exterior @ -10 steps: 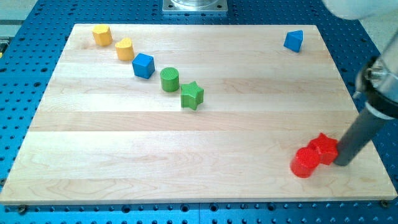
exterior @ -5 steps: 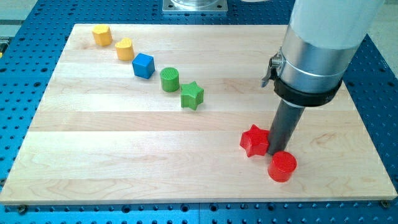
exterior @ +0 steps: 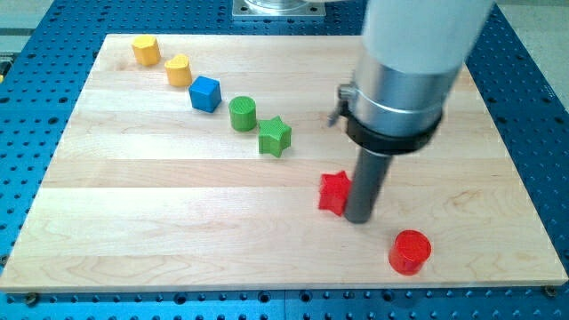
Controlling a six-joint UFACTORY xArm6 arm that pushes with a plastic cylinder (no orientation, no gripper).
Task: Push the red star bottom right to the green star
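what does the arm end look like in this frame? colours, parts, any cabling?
A wide pale grey-white cylindrical body, then a brushed silver metal section ringed below by a black clamp collar with a small metal tab on the view's left. From it drops a straight dark grey rod ending at my tip. No cables or markings visible.

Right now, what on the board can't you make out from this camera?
- Red star: its right part is hidden behind my tip and rod, so contact can't be confirmed.
- Board's top right: the arm's grey body covers it; any block there is hidden.
- Arm body: cut off by the view's top edge.
- Blocks' far sides: not seen from this one view.
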